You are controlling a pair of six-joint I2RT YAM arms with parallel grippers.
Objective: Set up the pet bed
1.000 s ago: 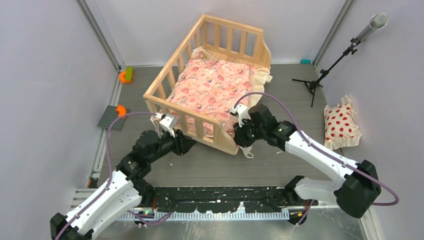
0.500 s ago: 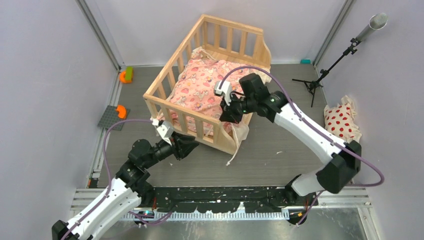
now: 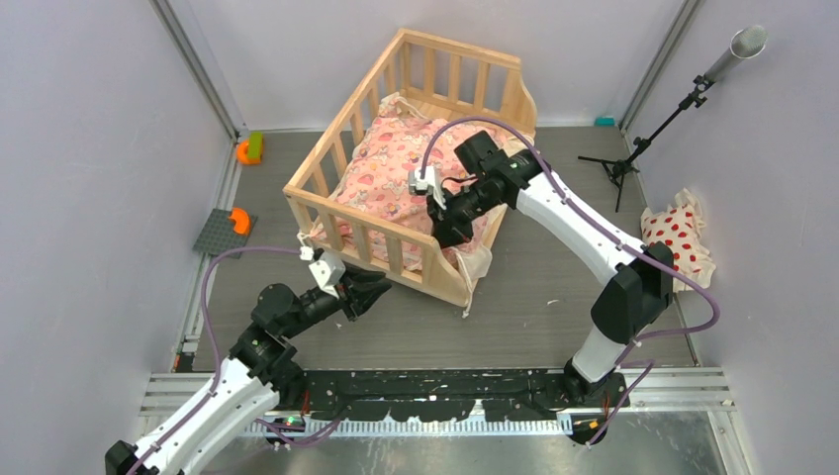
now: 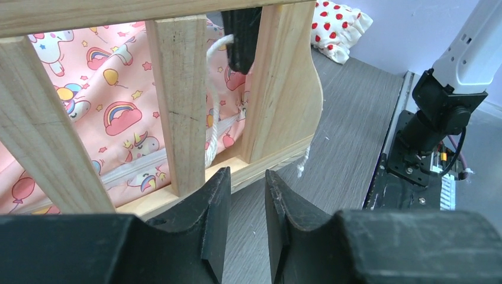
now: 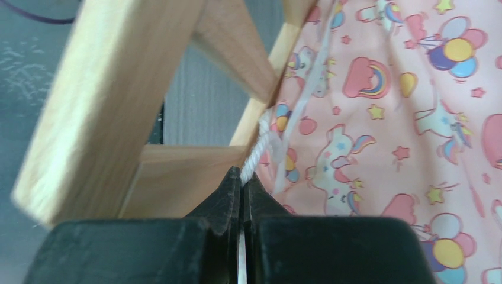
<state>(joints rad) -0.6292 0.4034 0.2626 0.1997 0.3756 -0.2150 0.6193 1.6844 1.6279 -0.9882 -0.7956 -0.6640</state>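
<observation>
The pet bed (image 3: 376, 226), a light wooden slatted crib, stands mid-table with a pink cartoon-print cushion (image 3: 401, 163) lying inside. My right gripper (image 3: 445, 230) reaches down inside the bed's front right corner. In the right wrist view it (image 5: 243, 177) is shut on a cream tie cord (image 5: 256, 151) beside the cushion (image 5: 385, 118) and the corner post (image 5: 118, 89). My left gripper (image 3: 371, 287) hovers just outside the front rail. Its fingers (image 4: 247, 177) stand a little apart over the floor with nothing between them, facing the slats (image 4: 177, 106) and the cord (image 4: 212, 124).
A small white pillow with red dots (image 3: 675, 247) lies at the right wall. A black tripod stand (image 3: 633, 148) is at the back right. Orange and green toys (image 3: 247, 148) and a grey plate (image 3: 220, 234) sit at the left. Cream fabric (image 3: 477, 267) hangs over the bed's front right corner.
My right gripper closed on the tie and moved up and a little across at the front right corner of the bed. My left gripper drew back slightly from the rail and narrowed a little.
</observation>
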